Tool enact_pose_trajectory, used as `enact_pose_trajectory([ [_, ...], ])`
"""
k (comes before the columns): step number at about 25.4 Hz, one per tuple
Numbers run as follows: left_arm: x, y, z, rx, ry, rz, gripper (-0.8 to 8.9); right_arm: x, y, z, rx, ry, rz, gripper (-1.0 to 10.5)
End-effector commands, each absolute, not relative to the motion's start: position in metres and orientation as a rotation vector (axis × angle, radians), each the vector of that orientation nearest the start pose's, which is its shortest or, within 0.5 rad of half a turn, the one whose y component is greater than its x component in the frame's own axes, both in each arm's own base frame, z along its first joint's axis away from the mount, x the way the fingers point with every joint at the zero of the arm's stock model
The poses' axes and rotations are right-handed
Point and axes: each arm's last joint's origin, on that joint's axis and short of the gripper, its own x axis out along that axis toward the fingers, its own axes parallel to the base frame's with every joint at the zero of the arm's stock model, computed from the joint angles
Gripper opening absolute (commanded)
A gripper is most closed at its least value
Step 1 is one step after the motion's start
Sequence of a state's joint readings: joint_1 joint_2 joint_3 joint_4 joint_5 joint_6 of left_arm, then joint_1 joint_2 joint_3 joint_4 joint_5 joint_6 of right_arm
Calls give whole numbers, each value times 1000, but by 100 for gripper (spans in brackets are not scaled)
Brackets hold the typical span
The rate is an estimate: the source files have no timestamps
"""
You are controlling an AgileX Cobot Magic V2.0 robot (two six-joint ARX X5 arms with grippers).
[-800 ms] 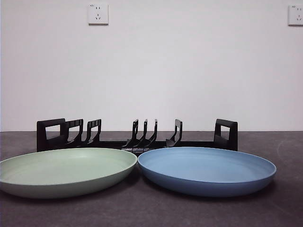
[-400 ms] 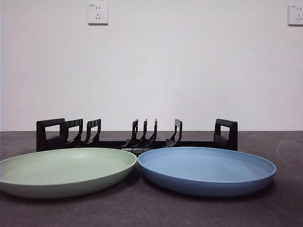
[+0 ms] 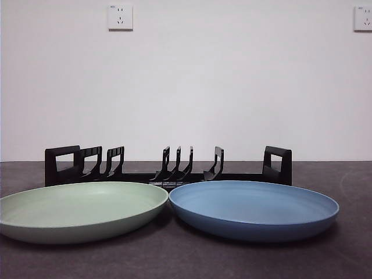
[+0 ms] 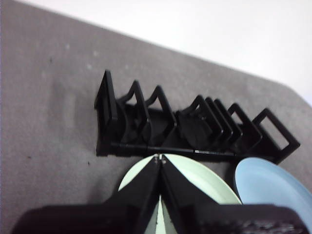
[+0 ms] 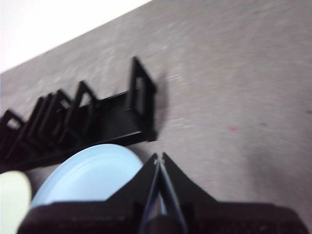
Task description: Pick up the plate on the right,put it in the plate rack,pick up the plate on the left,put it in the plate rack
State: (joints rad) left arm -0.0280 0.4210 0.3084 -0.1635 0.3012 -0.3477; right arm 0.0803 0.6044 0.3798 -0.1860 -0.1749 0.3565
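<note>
Nothing moved; wall sockets [image 3: 120, 17] behind.

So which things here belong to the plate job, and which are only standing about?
For the job:
blue plate, on the right
green plate, on the left
plate rack, behind both plates

Not for the job:
two wall sockets
table

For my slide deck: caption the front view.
Green plate and blue plate lie flat before the empty black plate rack.

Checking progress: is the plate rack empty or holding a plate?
Empty. The plate rack shows bare prongs; the green plate and blue plate lie flat on the table before it.
</note>
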Motion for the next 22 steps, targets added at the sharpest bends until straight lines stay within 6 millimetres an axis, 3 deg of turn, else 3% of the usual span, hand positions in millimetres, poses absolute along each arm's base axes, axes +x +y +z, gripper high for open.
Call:
enact_pose_trajectory([
  [1, 134, -13, 223, -349, 382, -306, -8, 162, 20, 228, 335, 509, 249, -9],
  [6, 176, -19, 239, -383, 532, -449, -8, 210, 28, 232, 297, 713, 400, -2],
  [11, 208, -28, 237, -400, 662, -598, -4, 238, 33, 210, 292, 904, 461, 6],
  [14, 211, -35, 233, -386, 689, -620, 28, 244, 33, 196, 293, 963, 455, 143],
  [16, 211, -39, 234, -380, 683, -630, 244, 246, 33, 191, 289, 986, 454, 178],
  [22, 213, -50, 239, -361, 643, -644, 256, 255, 41, 169, 284, 1063, 465, 187],
])
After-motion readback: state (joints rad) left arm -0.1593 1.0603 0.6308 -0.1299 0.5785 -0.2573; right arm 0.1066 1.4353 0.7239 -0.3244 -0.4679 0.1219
